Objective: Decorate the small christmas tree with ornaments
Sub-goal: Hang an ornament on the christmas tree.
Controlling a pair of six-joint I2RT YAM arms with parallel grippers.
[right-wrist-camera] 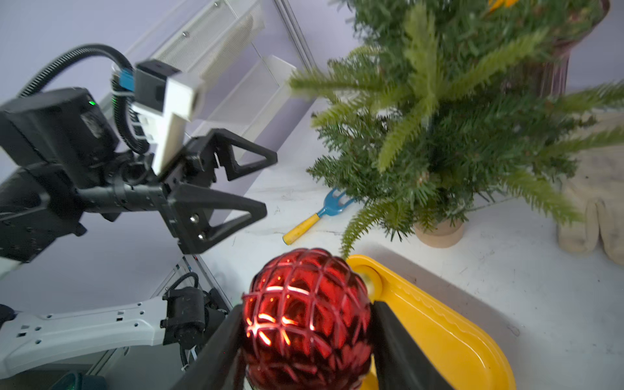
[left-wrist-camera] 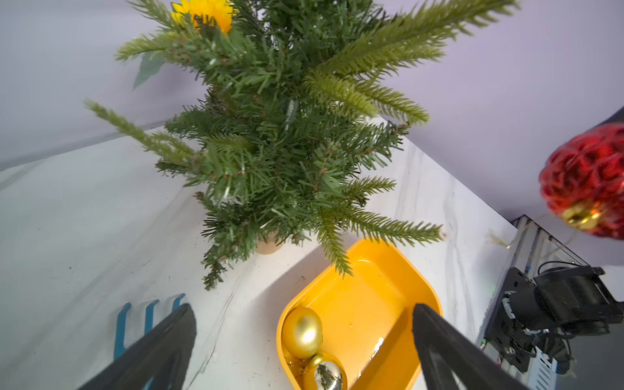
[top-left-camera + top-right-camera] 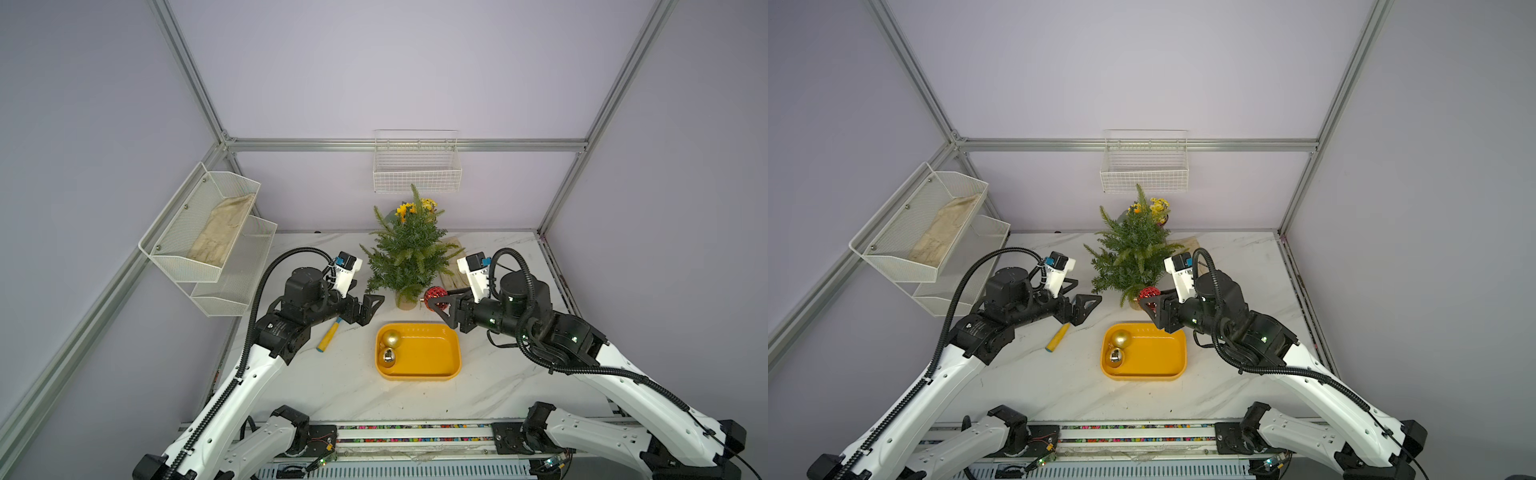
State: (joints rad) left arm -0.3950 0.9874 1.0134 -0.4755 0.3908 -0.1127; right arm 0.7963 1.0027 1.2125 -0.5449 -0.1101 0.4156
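Front-middle of the worktop (image 3: 332, 386): the yellow tray (image 3: 432, 353) is sitting with the gold ornament (image 3: 391, 338) and the silver ornament (image 3: 387, 358) touching each other at its left end. Both are waiting to be hung.

Just behind the tray: you are holding the red ornament (image 1: 305, 304) in the right gripper (image 3: 437, 302), jaws half closed on its sides, above the tray's far rim and just beside the tan base (image 3: 406, 301) of the tree. Judgement: a hard round ball between flat jaws is a thin hold. A nudge from a branch could squirt it out, into the tray or rolling toward a worktop edge. Its gold cap (image 2: 580, 216) is facing the left arm. The hanging loop is too fine to make out, so hooking is looking like the hard part.

The left gripper (image 3: 373, 308) is hanging wide open and empty across from it, above the hand fork (image 3: 328, 336) lying on the worktop. Closing in from both sides is risking a snag in the needles.

Centre-back: the small christmas tree (image 3: 409, 253) is standing upright, no ornament showing on it. The base is looking narrow under wide branches, so a sideways press could tip it into the yellow-flowered plant (image 3: 415, 208) near the back edge. A soft branch tip may sag and shed the ornament.
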